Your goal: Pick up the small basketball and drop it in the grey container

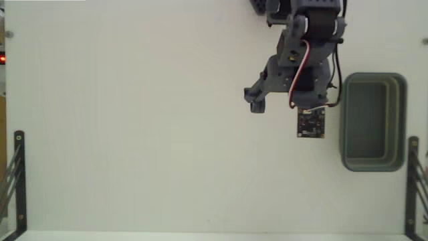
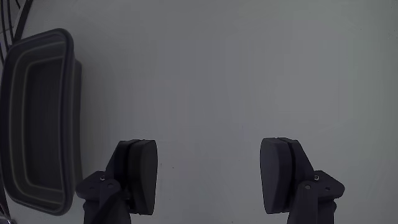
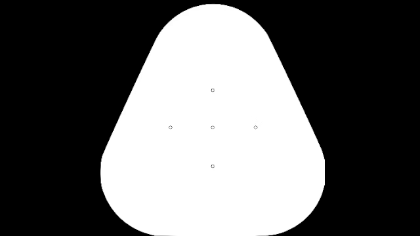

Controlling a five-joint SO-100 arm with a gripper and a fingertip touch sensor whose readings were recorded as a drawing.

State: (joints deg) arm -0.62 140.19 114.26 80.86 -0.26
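The small basketball is out of view in both the fixed view and the wrist view. The grey container point(image 1: 343, 127) stands at the table's right side in the fixed view, and nothing shows inside it. In the wrist view the grey container point(image 2: 69, 112) lies along the left edge. My gripper point(image 1: 286, 102) hangs over bare white table just left of the container, near the top of the fixed view. In the wrist view my gripper point(image 2: 208, 177) is open, its two dark fingers point(image 2: 138, 177) wide apart with only table surface between them.
Black metal brackets stand at the lower left point(image 1: 19, 181) and lower right point(image 1: 413, 181) edges of the white table point(image 1: 134, 120). A small circuit board point(image 1: 311, 122) hangs from the arm next to the container.
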